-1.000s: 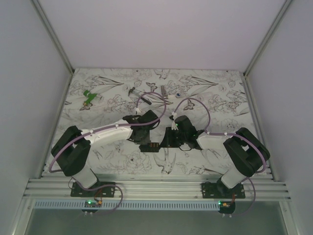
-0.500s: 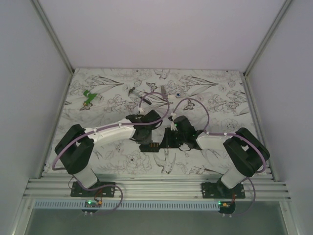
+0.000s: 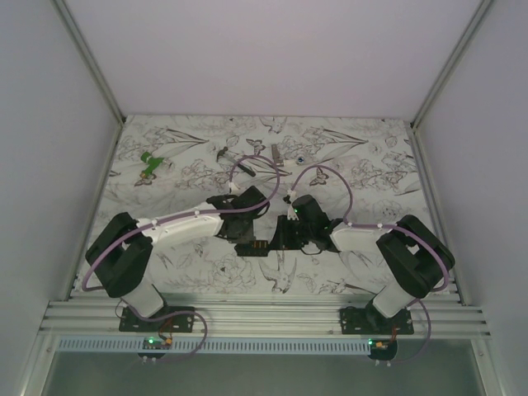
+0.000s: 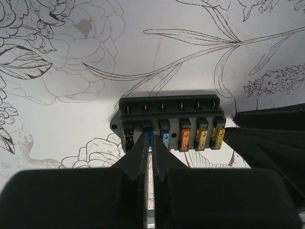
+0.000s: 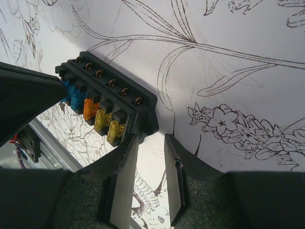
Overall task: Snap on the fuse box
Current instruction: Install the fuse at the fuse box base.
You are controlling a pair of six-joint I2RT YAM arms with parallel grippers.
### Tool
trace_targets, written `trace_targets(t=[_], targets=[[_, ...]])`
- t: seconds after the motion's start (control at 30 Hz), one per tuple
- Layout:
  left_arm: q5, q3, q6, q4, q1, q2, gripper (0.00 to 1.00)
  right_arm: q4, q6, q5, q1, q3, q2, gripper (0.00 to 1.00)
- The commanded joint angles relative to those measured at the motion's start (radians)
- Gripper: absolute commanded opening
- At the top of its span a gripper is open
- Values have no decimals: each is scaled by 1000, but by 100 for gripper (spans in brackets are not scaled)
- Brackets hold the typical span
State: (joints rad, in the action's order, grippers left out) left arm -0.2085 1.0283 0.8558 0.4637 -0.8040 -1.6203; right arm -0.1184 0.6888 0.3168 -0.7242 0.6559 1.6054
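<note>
The fuse box [image 3: 254,247] lies flat on the patterned table between both grippers. In the left wrist view the fuse box [image 4: 171,107] shows a row of blue, orange and yellow fuses. My left gripper [image 4: 150,138] is shut, its tips at the second slot with a thin blue fuse [image 4: 151,143] pinched between them. My right gripper [image 5: 151,138] stands open at the box's right end; the fuse box [image 5: 114,93] corner sits just past its left fingertip, and only table shows between the fingers. In the top view the left gripper [image 3: 246,234] and right gripper [image 3: 279,241] flank the box.
A green plastic piece [image 3: 150,162] lies at the far left of the table. A thin dark tool [image 3: 223,153] and a small grey part [image 3: 275,154] lie further back near the middle. Purple cables loop over both arms. The aluminium rail [image 3: 264,318] runs along the near edge.
The left arm leaned slightly toward the box half a second ago and has settled back. The fuse box and the right arm have not moved.
</note>
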Motion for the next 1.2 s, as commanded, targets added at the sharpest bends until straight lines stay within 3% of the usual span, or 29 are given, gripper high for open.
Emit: trace_targets(t=[0.0,1.17], targets=[[-1,-105,-15,137,15,-115,0,28,-12,-21,-12,32,7,36],[12,-241,-26,134,48,-12,0,67,-14,-42,-21,47,-6,35]])
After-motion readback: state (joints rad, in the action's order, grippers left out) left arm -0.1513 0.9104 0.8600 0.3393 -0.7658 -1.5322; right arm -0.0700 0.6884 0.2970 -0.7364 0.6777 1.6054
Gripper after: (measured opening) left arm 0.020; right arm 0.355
